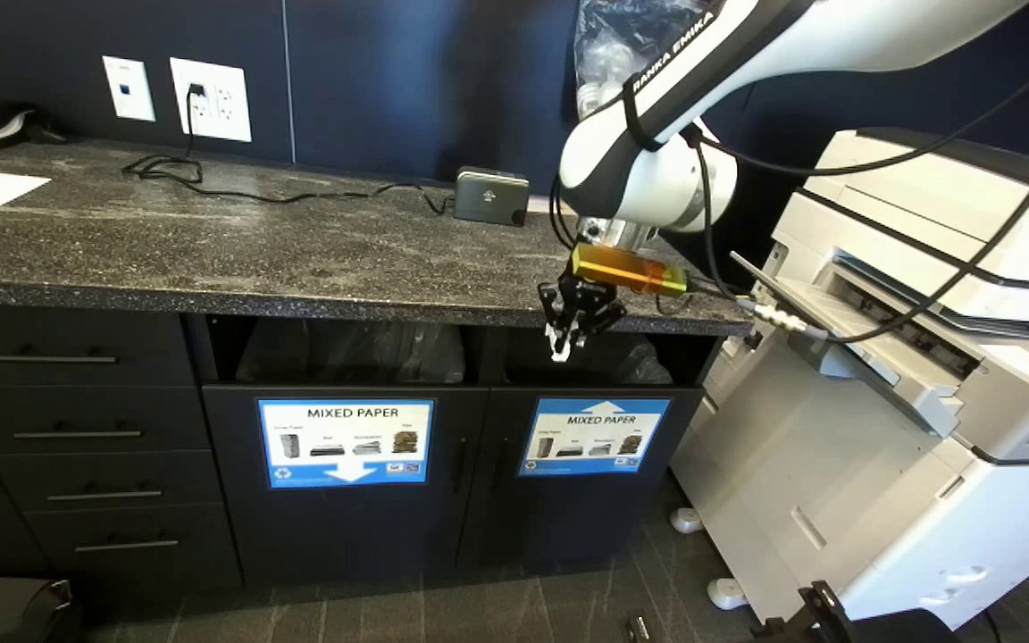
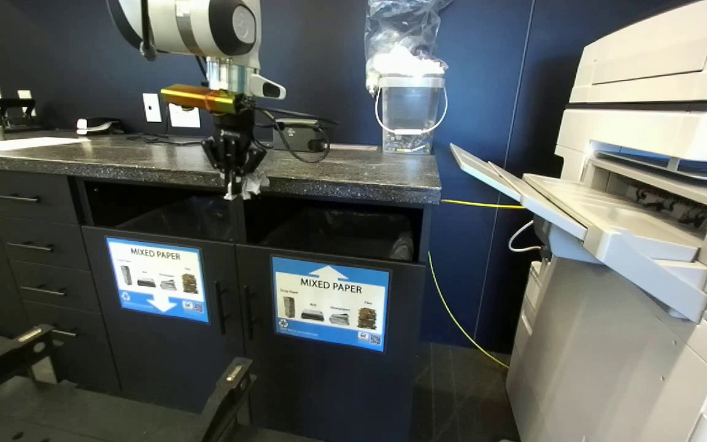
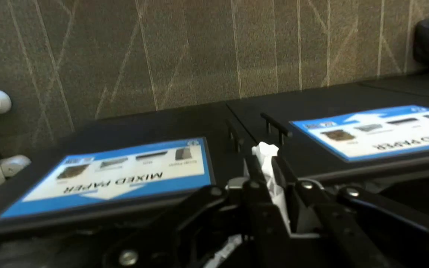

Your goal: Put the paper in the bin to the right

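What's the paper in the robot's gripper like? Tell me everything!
The paper looks thin, white and crumpled, like tissue. The gripper pinches it, with one bit poking out the end and a ruffled bit sticking out sideways. It hangs near the front edge of the countertop; nothing else seems to touch it.

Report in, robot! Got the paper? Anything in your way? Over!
Gripper shut on crumpled white paper. Not yet in the bin to the right. Countertop overhangs that bin, might get in the way.
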`<state>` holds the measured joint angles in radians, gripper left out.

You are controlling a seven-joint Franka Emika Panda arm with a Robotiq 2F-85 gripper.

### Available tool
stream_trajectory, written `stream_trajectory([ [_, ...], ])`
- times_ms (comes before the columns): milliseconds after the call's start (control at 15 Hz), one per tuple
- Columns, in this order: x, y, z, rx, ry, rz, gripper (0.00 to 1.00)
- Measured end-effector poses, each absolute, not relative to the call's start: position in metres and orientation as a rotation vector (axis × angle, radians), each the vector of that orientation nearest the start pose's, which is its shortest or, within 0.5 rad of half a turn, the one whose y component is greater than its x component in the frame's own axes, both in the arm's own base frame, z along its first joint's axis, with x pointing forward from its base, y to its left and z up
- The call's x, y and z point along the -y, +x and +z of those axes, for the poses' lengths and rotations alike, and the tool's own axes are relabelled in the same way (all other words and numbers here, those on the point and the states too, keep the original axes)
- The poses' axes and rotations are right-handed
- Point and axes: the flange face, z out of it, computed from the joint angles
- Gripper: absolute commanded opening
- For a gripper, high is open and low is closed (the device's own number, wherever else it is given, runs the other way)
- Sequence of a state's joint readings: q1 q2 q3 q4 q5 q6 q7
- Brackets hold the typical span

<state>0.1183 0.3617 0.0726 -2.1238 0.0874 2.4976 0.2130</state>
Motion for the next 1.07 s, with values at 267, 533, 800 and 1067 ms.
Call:
stream_trajectory([
  [267, -0.108, 0.493, 0.190, -0.204, -3.040, 0.075, 0.13],
  [533, -0.097, 0.414, 0.150, -0.260, -3.044, -0.026, 0.13],
  [800, -0.073, 0.372, 0.130, -0.309, -3.062, -0.228, 0.13],
  [1067, -0.046, 0.388, 0.115, -0.355, -3.106, -0.464, 0.13],
])
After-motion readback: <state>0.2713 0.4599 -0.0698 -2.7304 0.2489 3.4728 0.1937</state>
